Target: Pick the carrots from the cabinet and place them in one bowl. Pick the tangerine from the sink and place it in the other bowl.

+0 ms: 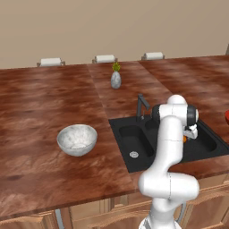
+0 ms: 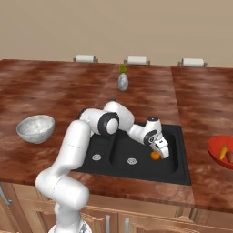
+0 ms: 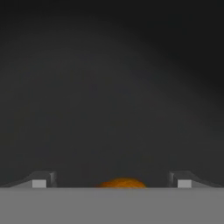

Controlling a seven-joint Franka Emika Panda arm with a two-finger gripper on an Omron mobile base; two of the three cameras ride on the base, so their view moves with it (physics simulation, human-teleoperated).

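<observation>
Tangerine (image 3: 122, 183) sits a bit right of centre btwn your wide-open gripper (image 2: 160, 154) tips, low in the sink's (image 2: 181, 150) right basin; I'd say just close, no sideways shift.

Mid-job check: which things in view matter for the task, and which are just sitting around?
Job:
tangerine in the sink
open gripper over it
grey bowl
red bowl holding carrots

Lying about:
vase
faucet

Wooden counter (image 1: 40, 98), grey bowl (image 1: 77, 139), vase (image 1: 116, 79)
</observation>
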